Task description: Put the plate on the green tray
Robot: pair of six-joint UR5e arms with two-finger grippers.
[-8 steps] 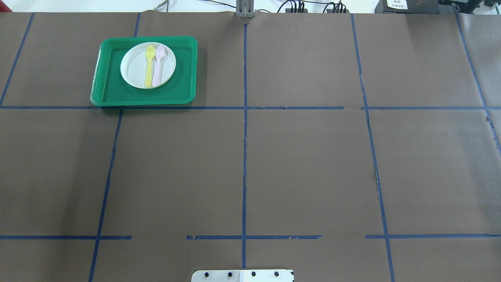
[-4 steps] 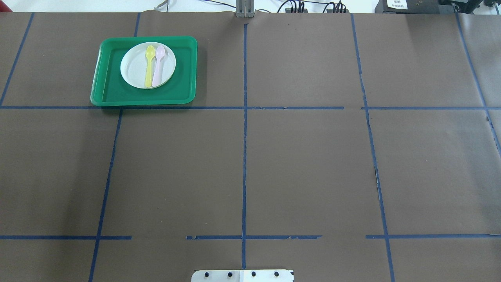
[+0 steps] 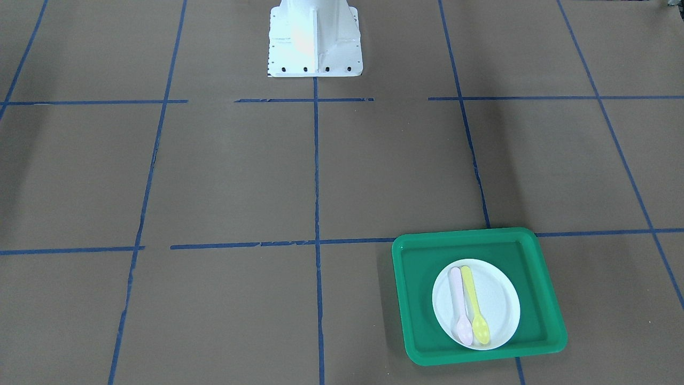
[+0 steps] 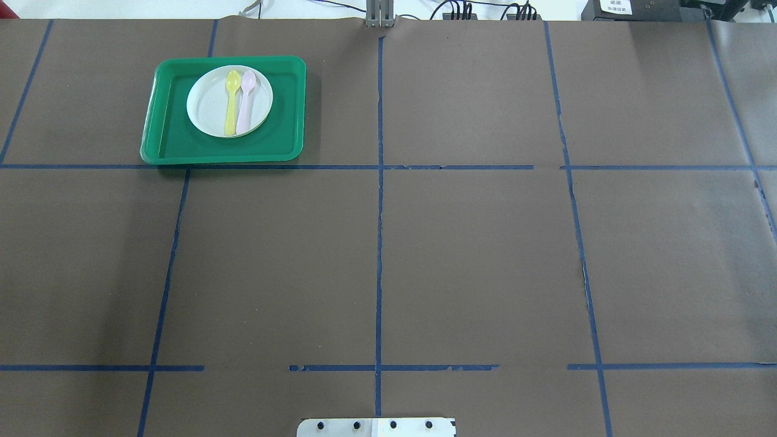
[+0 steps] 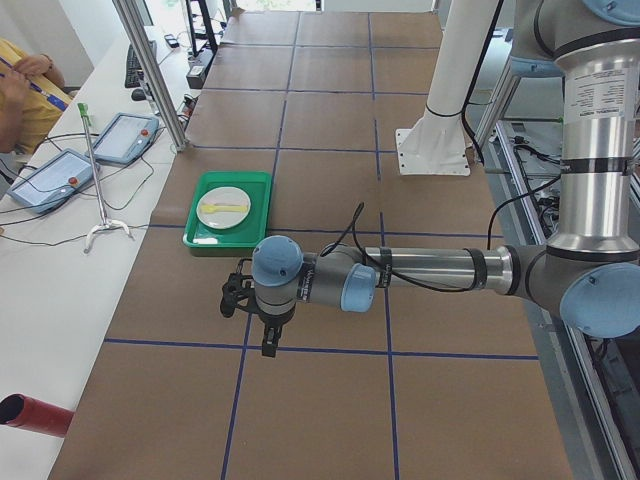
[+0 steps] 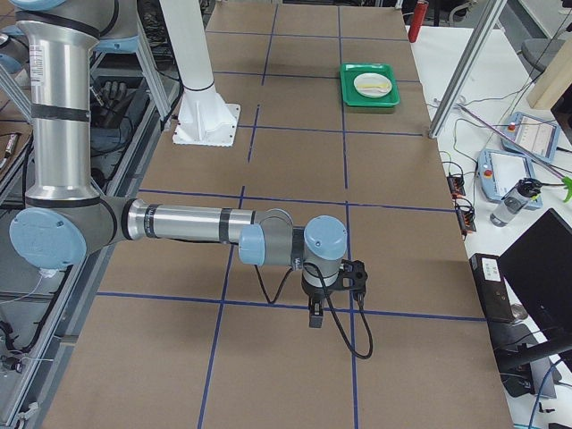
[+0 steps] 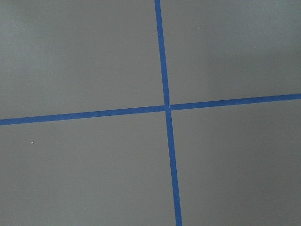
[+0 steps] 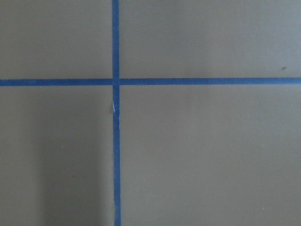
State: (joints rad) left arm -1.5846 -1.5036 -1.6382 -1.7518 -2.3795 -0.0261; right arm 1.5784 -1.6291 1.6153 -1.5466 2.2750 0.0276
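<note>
The small white plate sits inside the green tray at the table's far left, with a yellow spoon and a pink spoon lying side by side on it. The front view shows the plate on the tray too. My left gripper shows only in the left side view, held up over bare table well short of the tray. My right gripper shows only in the right side view, far from the tray. I cannot tell whether either is open or shut.
Brown paper with a blue tape grid covers the table. The white robot base stands at the near middle edge. In the left side view, tablets, a metal post and a red cylinder lie beyond the table's far edge.
</note>
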